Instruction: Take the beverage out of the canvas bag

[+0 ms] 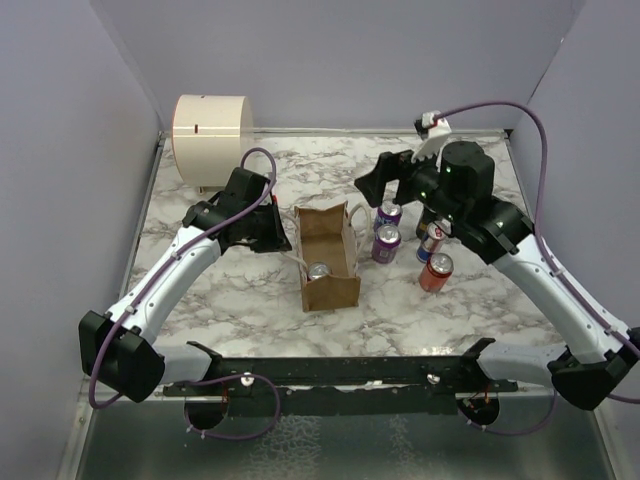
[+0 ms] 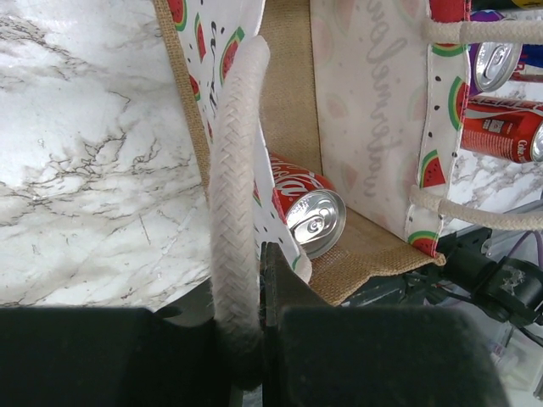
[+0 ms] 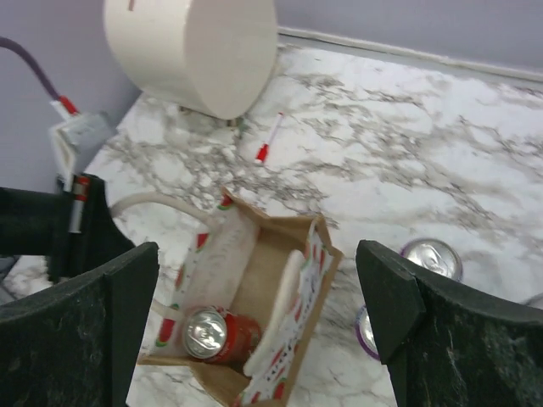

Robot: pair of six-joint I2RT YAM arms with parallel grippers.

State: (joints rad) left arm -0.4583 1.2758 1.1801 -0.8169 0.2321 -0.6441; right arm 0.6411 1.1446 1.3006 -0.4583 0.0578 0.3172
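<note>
The canvas bag (image 1: 327, 255) stands open in the middle of the marble table, tan with watermelon prints. A red cola can (image 1: 319, 270) sits inside it at the near end, silver top up. It also shows in the left wrist view (image 2: 307, 210) and the right wrist view (image 3: 214, 333). My left gripper (image 1: 274, 226) is at the bag's left side, shut on its white rope handle (image 2: 234, 170). My right gripper (image 1: 386, 180) is open and empty, above the table behind and to the right of the bag (image 3: 259, 280), looking down into it.
Several cans stand right of the bag: two purple (image 1: 388, 214) (image 1: 386, 243), a red-white-blue one (image 1: 432, 240) and a red one (image 1: 436, 271). A cream cylindrical container (image 1: 210, 130) lies at the back left. A red-and-white pen (image 3: 268, 141) lies near it.
</note>
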